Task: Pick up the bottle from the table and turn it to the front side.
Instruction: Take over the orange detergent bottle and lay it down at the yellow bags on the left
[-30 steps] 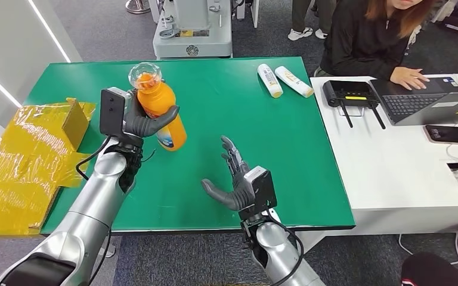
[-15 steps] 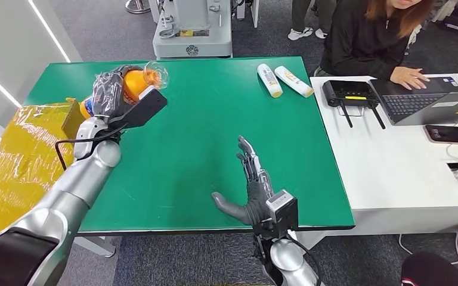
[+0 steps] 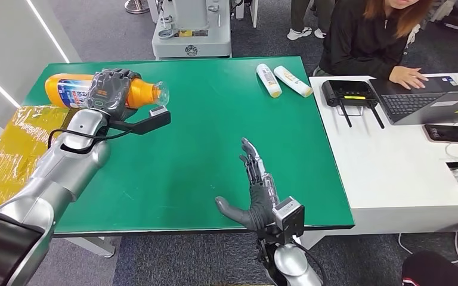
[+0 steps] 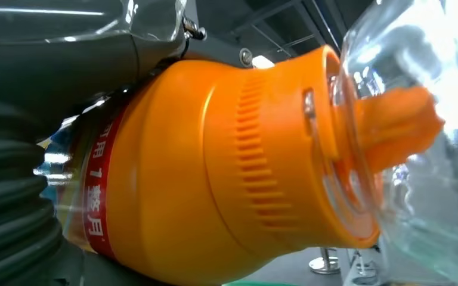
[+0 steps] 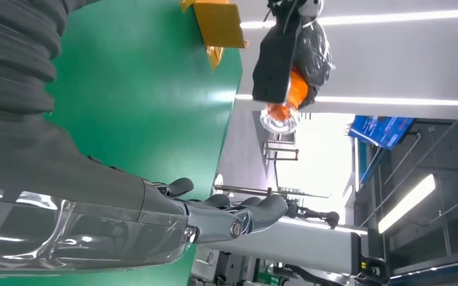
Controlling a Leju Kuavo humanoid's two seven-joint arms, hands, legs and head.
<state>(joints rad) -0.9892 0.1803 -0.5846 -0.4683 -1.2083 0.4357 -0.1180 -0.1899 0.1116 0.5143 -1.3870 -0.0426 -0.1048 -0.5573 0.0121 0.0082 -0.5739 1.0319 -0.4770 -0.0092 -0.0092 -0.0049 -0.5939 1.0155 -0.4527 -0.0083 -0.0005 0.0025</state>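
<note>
My left hand (image 3: 110, 88) grips an orange bottle (image 3: 71, 90) with a blue and white label and a clear cap (image 3: 160, 92). The bottle lies sideways in the air above the back left of the green table (image 3: 203, 131), cap toward the right. In the left wrist view the orange bottle (image 4: 214, 173) and its clear cap (image 4: 417, 143) fill the frame close up. My right hand (image 3: 255, 193) hovers open over the table's near edge, palm facing left, fingers stretched forward. The right wrist view shows the held bottle (image 5: 286, 98) far off and my right hand (image 5: 214, 214).
Two white tubes (image 3: 283, 79) lie at the table's far right. Yellow wrapped sheets (image 3: 12, 155) sit at the left edge. A white desk (image 3: 405, 149) to the right carries a router (image 3: 349, 93), laptop (image 3: 435, 101) and phone (image 3: 450, 134); a person (image 3: 381, 36) sits there.
My left hand has swung the bottle from upright to lying sideways, moving it left and farther back. My right hand has drawn back toward the near table edge.
</note>
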